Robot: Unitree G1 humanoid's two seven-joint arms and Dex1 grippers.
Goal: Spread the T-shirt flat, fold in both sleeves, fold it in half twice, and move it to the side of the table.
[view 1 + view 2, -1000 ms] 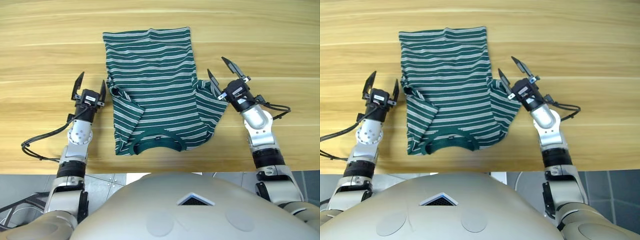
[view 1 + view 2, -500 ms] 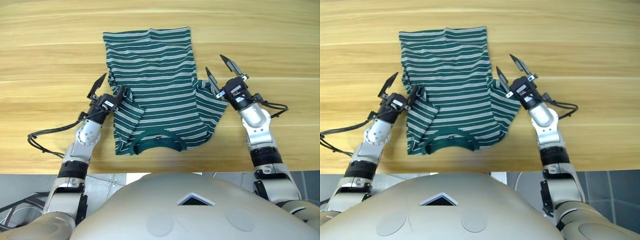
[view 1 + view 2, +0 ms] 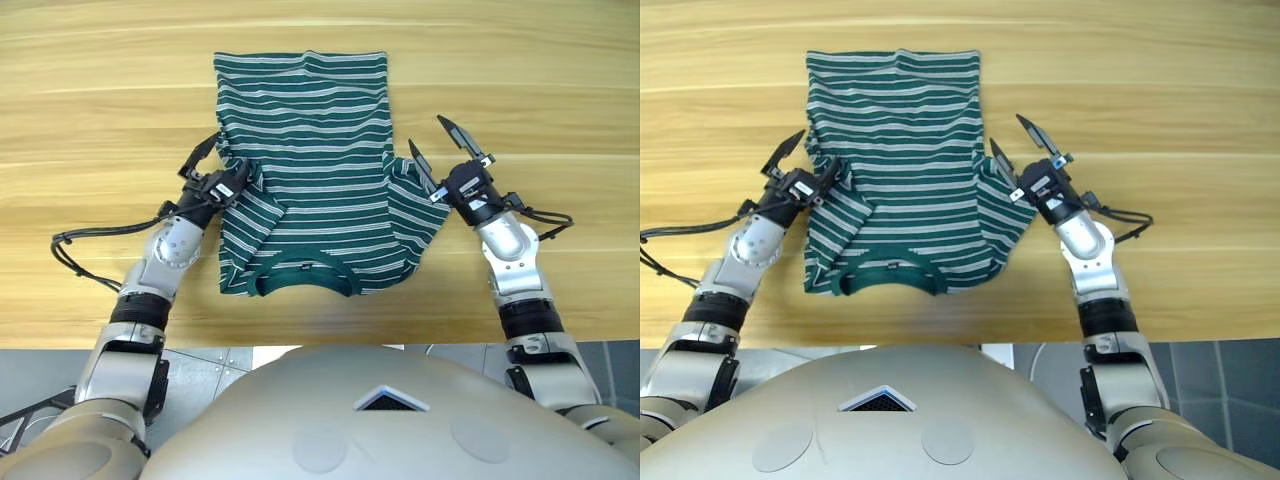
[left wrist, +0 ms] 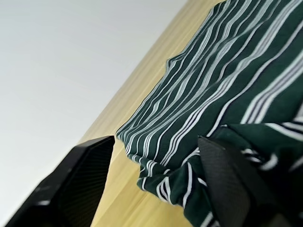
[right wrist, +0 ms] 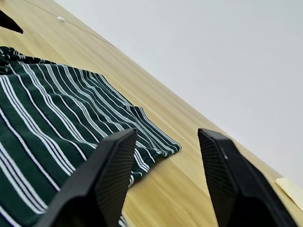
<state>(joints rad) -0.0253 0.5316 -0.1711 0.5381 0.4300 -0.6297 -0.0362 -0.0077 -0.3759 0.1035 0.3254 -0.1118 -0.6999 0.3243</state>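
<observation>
The T-shirt [image 3: 305, 130] is lying on the worktop [image 3: 100, 80] between the two arms. Its collar is nearest the robot and its hem is farthest, so its long axis is running straight away from the robot.

The left gripper [image 3: 222, 163] is sitting right at the shirt's left edge, about level with the armpit. Its fingers are spread apart. One finger [image 4: 227, 184] is pressing against the bunched cloth there, and the other is hanging out over bare wood. Nothing is pinched between them yet.

The right gripper [image 3: 428, 138] is only partly open and carrying nothing. It is hovering just beside the right sleeve [image 3: 415, 210], which is splaying outward in a loose flap toward that arm.

To my eye the left arm is the closer one to a grip, since the cloth is already touching its inner finger. The shirt lies inward from both grippers, so each would be drawing its side across toward the midline.
</observation>
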